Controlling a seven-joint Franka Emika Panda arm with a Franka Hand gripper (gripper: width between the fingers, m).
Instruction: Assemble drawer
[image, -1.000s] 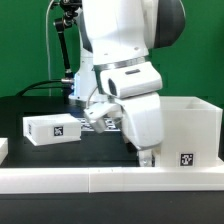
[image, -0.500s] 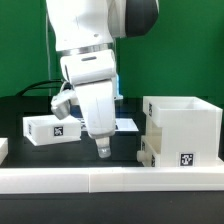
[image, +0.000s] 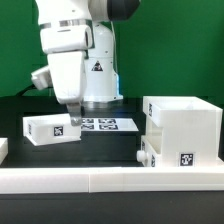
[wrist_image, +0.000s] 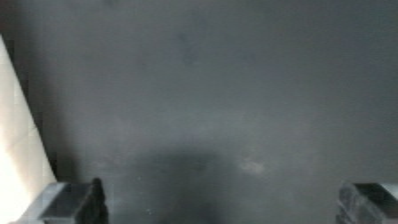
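The large white boxy housing (image: 186, 125) stands at the exterior view's right, with a tag on its front. One small white tray (image: 148, 155) sits against its lower left side. The other small tray (image: 50, 130) lies apart at the exterior view's left, tag facing front. My gripper (image: 72, 117) hangs just above and behind that left tray's right end. In the wrist view my gripper (wrist_image: 222, 200) is open wide and empty over the black table, with a white edge (wrist_image: 15, 130) along one side. I cannot tell which part that edge belongs to.
The marker board (image: 108, 124) lies flat on the black table behind the middle. A long low white rail (image: 110, 181) runs along the front edge. A small white piece (image: 3, 148) shows at the far left edge. A green wall stands behind.
The arm has swung from the housing toward the exterior view's left and risen. The gripper now hangs by the left tray. The marker board has come into fuller view.
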